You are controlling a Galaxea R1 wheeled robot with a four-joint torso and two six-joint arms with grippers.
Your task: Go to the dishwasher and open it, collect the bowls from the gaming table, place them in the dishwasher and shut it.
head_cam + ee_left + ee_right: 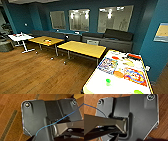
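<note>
Ahead, two green bowls (108,81) sit on the gaming table (93,83).

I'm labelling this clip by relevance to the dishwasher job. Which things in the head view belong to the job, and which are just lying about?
Belonging to the job:
- gaming table
- bright green bowl
- paler lime-green bowl

Just lying about:
- colourful board games
- yellow tables
- small white table
- grey sofas
</note>
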